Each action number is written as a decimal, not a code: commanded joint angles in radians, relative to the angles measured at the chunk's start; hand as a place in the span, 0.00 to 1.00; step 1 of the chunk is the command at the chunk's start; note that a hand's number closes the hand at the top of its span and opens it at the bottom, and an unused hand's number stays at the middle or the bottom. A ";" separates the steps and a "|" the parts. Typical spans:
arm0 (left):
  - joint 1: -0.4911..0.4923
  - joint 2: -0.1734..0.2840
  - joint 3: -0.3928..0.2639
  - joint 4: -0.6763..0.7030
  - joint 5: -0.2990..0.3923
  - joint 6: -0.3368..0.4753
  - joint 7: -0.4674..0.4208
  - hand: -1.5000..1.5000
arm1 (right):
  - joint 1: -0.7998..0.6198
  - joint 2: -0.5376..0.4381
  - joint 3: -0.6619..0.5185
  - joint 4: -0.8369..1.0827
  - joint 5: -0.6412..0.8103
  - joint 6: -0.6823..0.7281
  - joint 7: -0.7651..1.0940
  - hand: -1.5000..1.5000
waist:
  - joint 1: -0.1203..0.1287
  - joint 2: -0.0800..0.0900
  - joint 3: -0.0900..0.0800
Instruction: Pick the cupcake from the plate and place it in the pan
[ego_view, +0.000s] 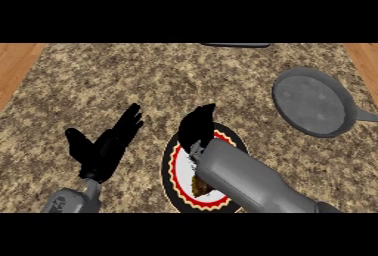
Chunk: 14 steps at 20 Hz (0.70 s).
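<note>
One cupcake (200, 187), likely light, soft and crumbly, is sitting on the plate (171, 170), best taken by its sides; right hand (198, 125) is hovering, fingers straight, left hand (107, 145) resting open.

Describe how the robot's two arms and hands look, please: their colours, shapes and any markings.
Both forearms are grey and smooth, like rounded tubes. The right forearm looks thick and fills much of the lower view. The left forearm shows only a short part, with small dark markings on its side. Each ends in a black hand with slim fingers and a thumb: left hand, right hand. No cables are visible.
</note>
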 joint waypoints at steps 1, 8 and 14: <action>-0.013 0.019 0.017 0.018 0.000 -0.015 0.016 0.50 | -0.034 0.028 0.007 0.018 -0.113 0.170 0.212 0.00 | -0.001 0.005 0.002; 0.008 -0.013 0.007 0.001 -0.004 -0.014 0.008 0.50 | 0.026 0.029 0.143 0.051 -0.209 0.001 0.328 0.00 | 0.008 0.009 0.003; 0.009 -0.002 0.036 0.008 0.006 -0.032 0.009 0.50 | 0.011 0.029 0.226 0.035 -0.226 0.017 0.391 0.00 | -0.008 0.006 0.003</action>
